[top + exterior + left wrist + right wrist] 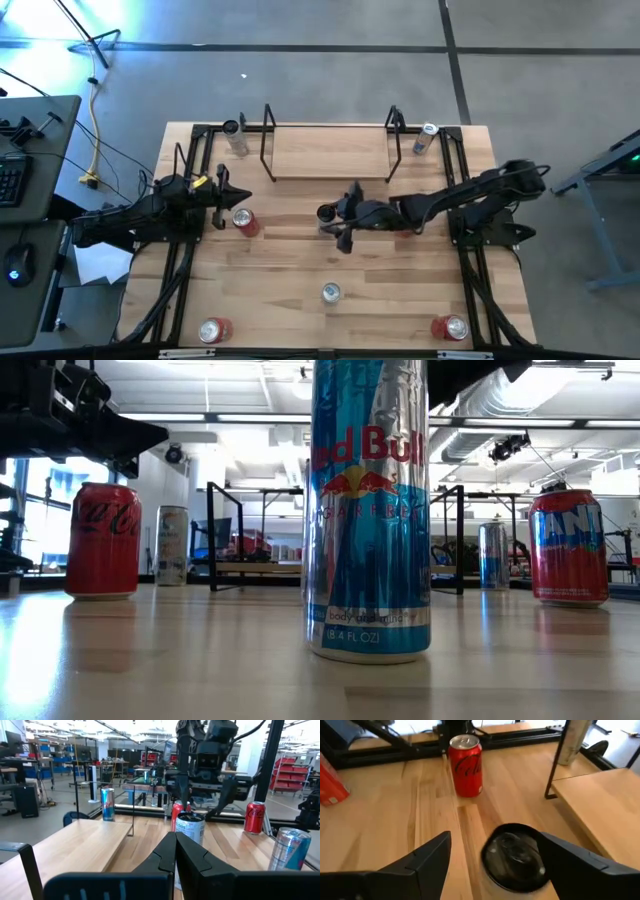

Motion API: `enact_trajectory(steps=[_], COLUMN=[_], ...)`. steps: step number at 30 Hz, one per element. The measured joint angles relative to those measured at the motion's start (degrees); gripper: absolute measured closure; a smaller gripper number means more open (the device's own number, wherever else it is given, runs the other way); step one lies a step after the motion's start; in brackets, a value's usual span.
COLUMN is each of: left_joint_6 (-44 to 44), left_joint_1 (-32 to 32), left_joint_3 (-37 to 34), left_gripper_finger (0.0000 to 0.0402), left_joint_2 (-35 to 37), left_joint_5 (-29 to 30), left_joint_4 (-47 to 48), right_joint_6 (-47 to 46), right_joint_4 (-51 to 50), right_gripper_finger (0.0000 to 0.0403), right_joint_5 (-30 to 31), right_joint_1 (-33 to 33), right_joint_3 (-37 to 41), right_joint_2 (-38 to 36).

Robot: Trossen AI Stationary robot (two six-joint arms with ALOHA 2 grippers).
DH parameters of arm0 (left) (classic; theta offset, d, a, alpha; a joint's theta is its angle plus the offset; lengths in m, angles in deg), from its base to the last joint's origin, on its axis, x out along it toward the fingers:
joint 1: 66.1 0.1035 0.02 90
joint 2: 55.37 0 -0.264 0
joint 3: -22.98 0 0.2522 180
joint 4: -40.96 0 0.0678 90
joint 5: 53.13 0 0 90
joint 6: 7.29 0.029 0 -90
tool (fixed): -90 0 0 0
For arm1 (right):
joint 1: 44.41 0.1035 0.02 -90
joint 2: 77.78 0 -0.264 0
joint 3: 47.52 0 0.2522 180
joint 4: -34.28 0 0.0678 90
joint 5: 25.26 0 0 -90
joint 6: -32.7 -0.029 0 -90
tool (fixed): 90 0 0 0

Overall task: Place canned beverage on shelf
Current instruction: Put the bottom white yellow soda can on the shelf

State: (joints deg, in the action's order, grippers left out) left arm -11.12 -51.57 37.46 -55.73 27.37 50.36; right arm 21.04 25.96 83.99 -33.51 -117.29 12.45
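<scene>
A keyboard [10, 180] and mouse [13, 268] are seen on a dark desk [45, 130] left of the table, with a yellow cable [95, 125] trailed across the grey floor [330, 60].

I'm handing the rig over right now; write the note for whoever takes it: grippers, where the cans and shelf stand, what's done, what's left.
Right gripper: open, fingers still short of the dark-topped can at table centre, no grip.
Left gripper: shut, empty, waiting at the table's left side beside a red cola can.
Shelf: at the table's far edge, board bare; a slim can stands just outside each end.
Other cans: slim silver-blue can front centre, red cans at both front corners.
Done: right gripper lined up on the can.
Left: move in, close, lift, set the can on the shelf.
</scene>
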Motion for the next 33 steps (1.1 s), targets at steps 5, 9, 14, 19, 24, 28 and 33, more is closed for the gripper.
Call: enact_trajectory(steps=[5,9,14,19,24,28,33], left_joint_6=[0.4,1.5,1.5,1.5,1.5,1.5,1.5], left_joint_1=[0.0,0.0,0.0,0.0,0.0,0.0,0.0], left_joint_3=[0.0,0.0,0.0,0.0,0.0,0.0,0.0], left_gripper_finger=[0.0401,0.0401,0.0401,0.0401,0.0401,0.0401,0.0401], left_joint_2=[0.0,0.0,0.0,0.0,0.0,0.0,0.0], left_joint_5=[0.0,0.0,0.0,-0.1,-0.1,-0.3,-0.2], left_joint_4=[0.9,1.5,1.6,2.0,2.0,2.0,1.9], right_joint_6=[-0.1,0.4,0.3,-9.4,-12.7,-12.7,-12.7], right_joint_4=[-2.6,-6.2,-9.3,-22.3,-26.6,-26.7,-29.3], right_gripper_finger=[0.0119,0.0119,0.0119,0.0119,0.0119,0.0119,0.0119], right_joint_5=[3.3,7.4,7.5,6.1,1.3,-2.3,0.1], right_joint_1=[0.9,1.9,4.0,1.3,-1.5,-2.2,-2.6], right_joint_3=[-3.2,-5.9,-9.4,-13.7,-15.7,-16.0,-16.0], right_joint_2=[3.2,3.7,3.3,3.7,3.7,3.7,3.7])
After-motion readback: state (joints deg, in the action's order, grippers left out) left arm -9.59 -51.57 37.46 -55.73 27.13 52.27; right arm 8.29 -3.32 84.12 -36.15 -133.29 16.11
